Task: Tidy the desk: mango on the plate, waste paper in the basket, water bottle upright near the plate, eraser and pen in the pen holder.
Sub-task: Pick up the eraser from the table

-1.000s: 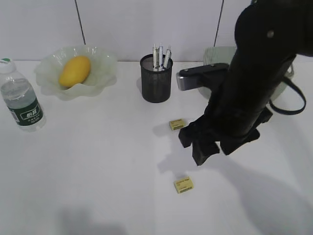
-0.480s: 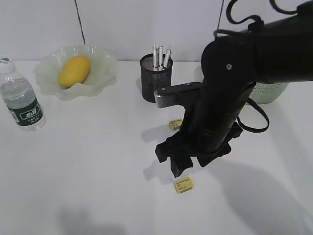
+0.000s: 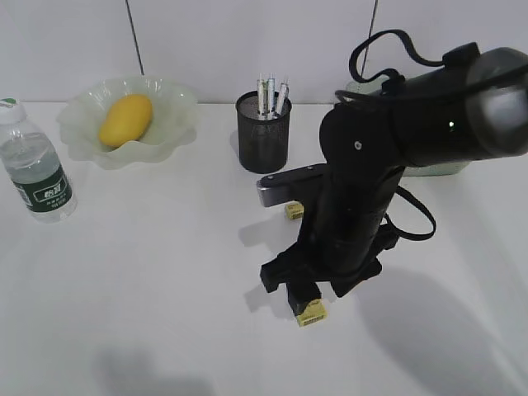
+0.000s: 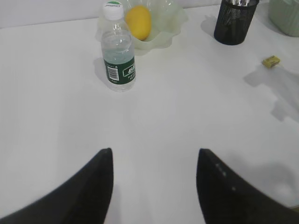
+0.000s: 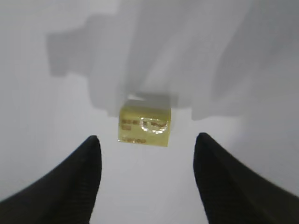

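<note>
The mango [image 3: 126,120] lies in the green plate [image 3: 172,106] at the back left. The water bottle [image 3: 35,165] stands upright on the desk [image 3: 165,272] to the plate's left front. Three pens [image 3: 271,92] stand in the black mesh pen holder [image 3: 264,140]. A small yellow eraser [image 3: 313,313] lies on the desk at the front, just beyond the tips of my open right gripper [image 5: 148,137], which hangs right above it. A second eraser [image 3: 292,211] shows beside the right arm. My left gripper [image 4: 155,151] is open over bare desk. The waste paper is out of view.
The green basket [image 4: 285,16] stands at the back right, mostly behind the right arm in the exterior view. The pen holder is behind the right gripper, about a hand's width from the second eraser.
The right arm has swung left and toward the front, lowering its open gripper from near the back eraser to just over the front eraser. My left gripper also shifted slightly; no object moved.
</note>
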Controlling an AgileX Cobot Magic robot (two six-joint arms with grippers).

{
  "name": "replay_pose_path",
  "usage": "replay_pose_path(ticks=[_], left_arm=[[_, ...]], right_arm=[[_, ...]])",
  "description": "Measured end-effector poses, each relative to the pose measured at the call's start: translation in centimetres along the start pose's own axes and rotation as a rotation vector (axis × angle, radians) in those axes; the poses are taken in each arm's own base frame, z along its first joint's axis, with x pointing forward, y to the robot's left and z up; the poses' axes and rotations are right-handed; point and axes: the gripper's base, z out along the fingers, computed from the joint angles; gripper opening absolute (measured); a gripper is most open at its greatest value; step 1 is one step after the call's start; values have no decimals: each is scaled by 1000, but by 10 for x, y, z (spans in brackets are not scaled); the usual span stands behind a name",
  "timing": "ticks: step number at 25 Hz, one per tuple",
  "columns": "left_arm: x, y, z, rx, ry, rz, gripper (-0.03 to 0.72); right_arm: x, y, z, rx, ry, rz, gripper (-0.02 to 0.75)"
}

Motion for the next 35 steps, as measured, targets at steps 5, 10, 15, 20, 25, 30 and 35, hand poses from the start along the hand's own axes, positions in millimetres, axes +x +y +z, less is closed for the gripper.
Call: replay_pose_path(ticks=[5,10,15,20,25,30,35], left_arm=[[0,0,0,1,0,0,435],[0,0,0,1,-1,-1,435],[0,0,0,1,-1,-1,435],[0,0,0,1,-1,-1,435],[0,0,0,1,-1,-1,435],[0,0,0,1,-1,-1,435],[0,0,0,1,-1,-1,435]], right_arm=[[-12,-1,-10,-4,-25,-29,494],[-43,-16,-20,-5,-61,-34,494],[-69,-26,-14,11,-59,-48,494],[-95,-26,3,25,-49,-81,494],[-119,-35,14,28,-38,-70,510],[-130,-47,24,28,-33,-51,512],[-132,-50,31,28,-37,-70,510]])
